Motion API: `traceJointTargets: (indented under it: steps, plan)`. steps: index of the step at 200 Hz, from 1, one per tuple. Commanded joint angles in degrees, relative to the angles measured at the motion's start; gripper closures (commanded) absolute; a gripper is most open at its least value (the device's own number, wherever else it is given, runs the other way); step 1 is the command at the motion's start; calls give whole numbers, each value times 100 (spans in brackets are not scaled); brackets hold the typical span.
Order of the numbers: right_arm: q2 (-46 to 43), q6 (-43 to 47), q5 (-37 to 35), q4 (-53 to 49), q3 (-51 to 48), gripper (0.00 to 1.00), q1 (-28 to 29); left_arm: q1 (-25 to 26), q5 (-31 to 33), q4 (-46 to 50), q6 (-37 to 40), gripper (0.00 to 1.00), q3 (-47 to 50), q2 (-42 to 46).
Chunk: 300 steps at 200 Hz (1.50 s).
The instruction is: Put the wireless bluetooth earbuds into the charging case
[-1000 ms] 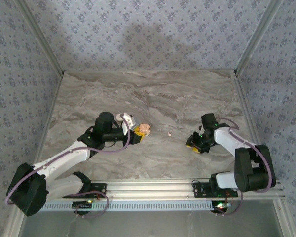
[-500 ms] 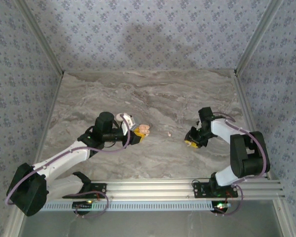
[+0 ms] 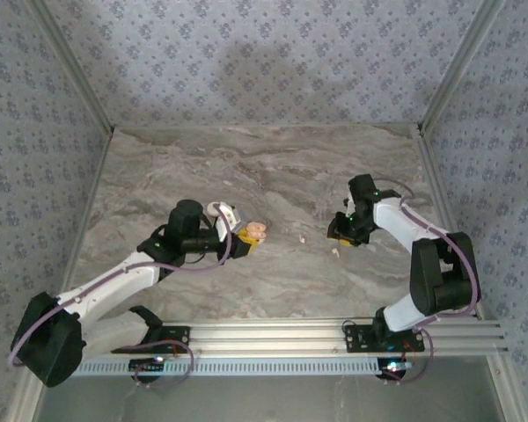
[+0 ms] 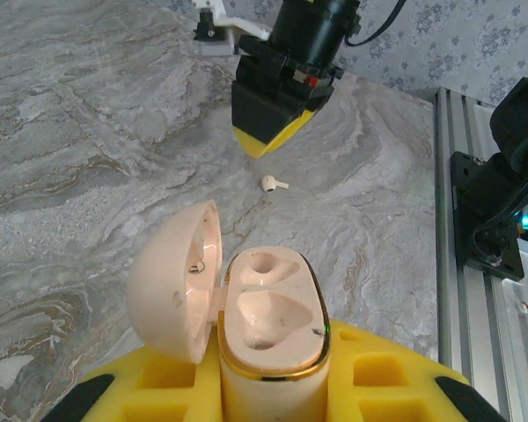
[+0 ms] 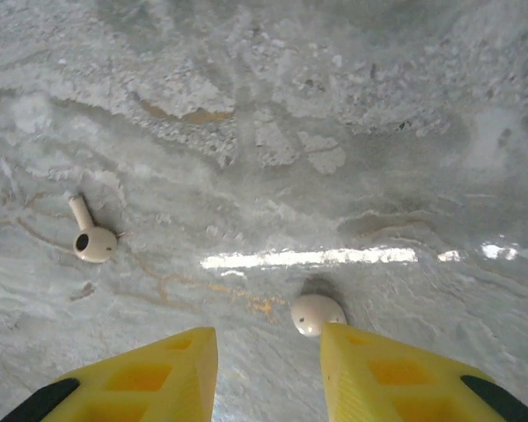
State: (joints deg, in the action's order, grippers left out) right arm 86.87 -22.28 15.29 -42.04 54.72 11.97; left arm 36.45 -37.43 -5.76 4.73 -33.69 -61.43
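R gripper (image 5: pixel 268 341) shifted fwd, jaws apart beside glossy rounded cream earbud (image 5: pixel 317 314).

Charging case (image 4: pixel 273 338) base inside left claw (image 4: pixel 273 396)

walls (image 3: pixel 246 61): blue-grey floral paper | tabletop (image 3: pixel 273 167): grey marble

Surface finishes, bench lot
Tabletop (image 5: pixel 334 132): grey veined stone-look, polished, with a glare streak. Charging case (image 4: pixel 273 325): smooth satin cream plastic, glossy gold rim. Earbuds (image 5: pixel 92 239): glossy cream plastic. Right claw (image 5: pixel 268 365): matt yellow plastic, moulded pockets. Rail (image 3: pixel 273 332): brushed metal.
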Motion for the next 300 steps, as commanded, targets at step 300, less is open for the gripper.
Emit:
traceJointTargets:
  steps: [300]
  plan:
    - [2043,2984,-1444,-1560,1310,62,1139,-101,49,365,63,80,-226,388]
